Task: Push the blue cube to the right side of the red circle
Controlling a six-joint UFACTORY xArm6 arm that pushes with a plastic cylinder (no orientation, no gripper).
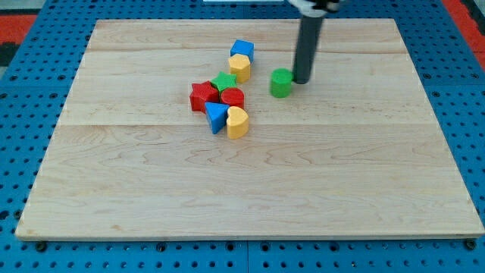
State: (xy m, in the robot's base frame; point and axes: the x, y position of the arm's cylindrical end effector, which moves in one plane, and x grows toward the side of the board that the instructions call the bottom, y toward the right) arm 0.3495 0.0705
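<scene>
The wooden board (250, 189) carries a cluster of blocks. My tip (301, 81), a bare rod grasping nothing, touches the green block (281, 83). The blue cube (242, 50), corner toward the view's bottom with no long axis, sits above the red circle (233, 97), against the yellow block (240, 67).

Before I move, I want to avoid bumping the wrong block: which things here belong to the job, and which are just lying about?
Job:
blue cube
red circle
my tip, just right of the green cylinder

Lying about:
green cylinder
yellow block
green star
red star
blue triangle
yellow heart
</scene>
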